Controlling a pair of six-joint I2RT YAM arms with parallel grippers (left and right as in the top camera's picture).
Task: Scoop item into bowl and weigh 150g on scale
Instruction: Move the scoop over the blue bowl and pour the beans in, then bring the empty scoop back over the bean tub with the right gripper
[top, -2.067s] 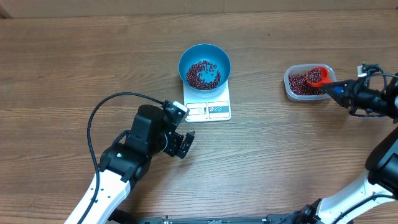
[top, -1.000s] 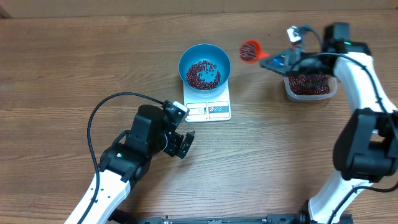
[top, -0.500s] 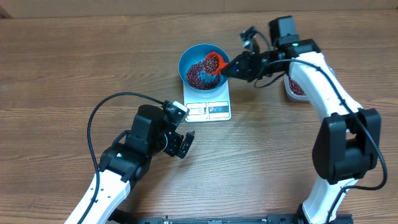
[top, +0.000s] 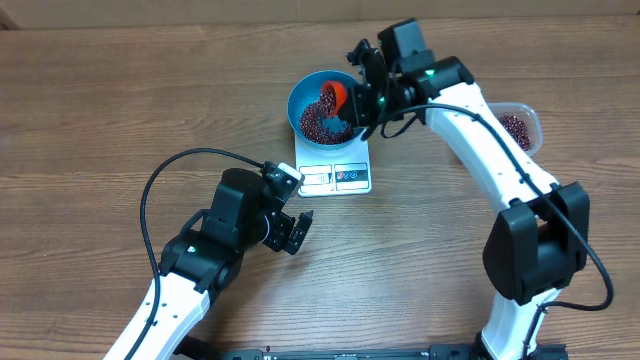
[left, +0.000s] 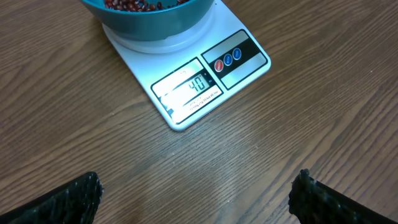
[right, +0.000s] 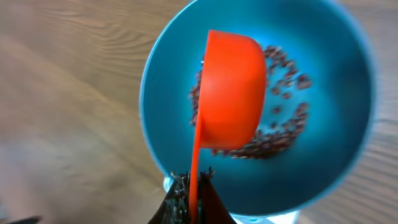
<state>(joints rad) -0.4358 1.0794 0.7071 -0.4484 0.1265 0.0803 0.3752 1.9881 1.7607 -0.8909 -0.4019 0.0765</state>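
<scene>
Table (top: 90, 90): brown wood-grain top, grain running left to right. It shows in all three views and is blurred in the right wrist view.

Paler tan strip (top: 200, 8) runs along the table's far edge in the overhead view.

Clear tub (top: 534, 115): rounded plastic, at the far right of the table. It is partly hidden and only its right end shows.

Orange scoop (right: 233, 93): round cup tipped on its side, open face turned away from the wrist camera. Its thin handle runs down toward the bottom of the frame.
</scene>
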